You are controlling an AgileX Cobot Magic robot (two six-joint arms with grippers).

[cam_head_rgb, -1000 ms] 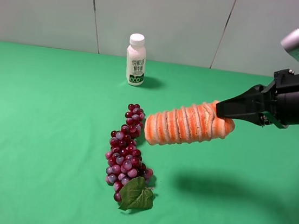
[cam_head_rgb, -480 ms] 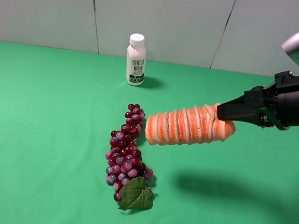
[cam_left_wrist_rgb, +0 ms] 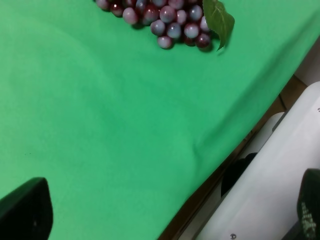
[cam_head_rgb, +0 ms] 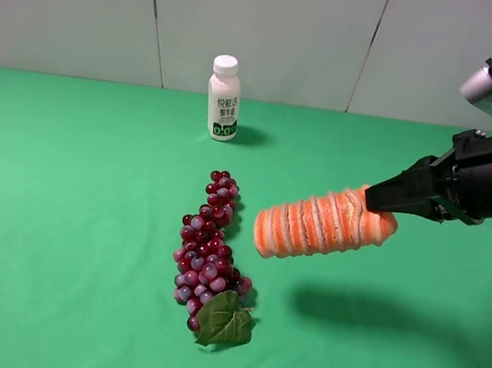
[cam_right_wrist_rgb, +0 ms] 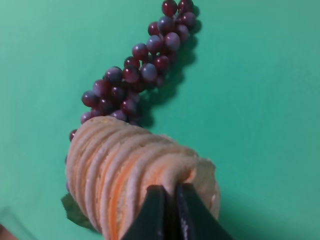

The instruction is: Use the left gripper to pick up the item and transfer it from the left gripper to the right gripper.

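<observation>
The orange-and-cream ribbed toy bread loaf (cam_head_rgb: pixel 324 222) is being held in the air above the green cloth-covered table (cam_head_rgb: pixel 62 215), clamped at one end by the black tapered right gripper (cam_head_rgb: pixel 379 200). The handover is judged complete; only a steady carry or set-down is being called for. The black left gripper (cam_left_wrist_rgb: pixel 167 207) is being shown spread and empty near the table's edge (cam_left_wrist_rgb: pixel 220 170). Open cloth is lying below the loaf. The dark red grape bunch (cam_head_rgb: pixel 209 247) is lying near its free end, the white bottle (cam_head_rgb: pixel 223 98) well apart.
</observation>
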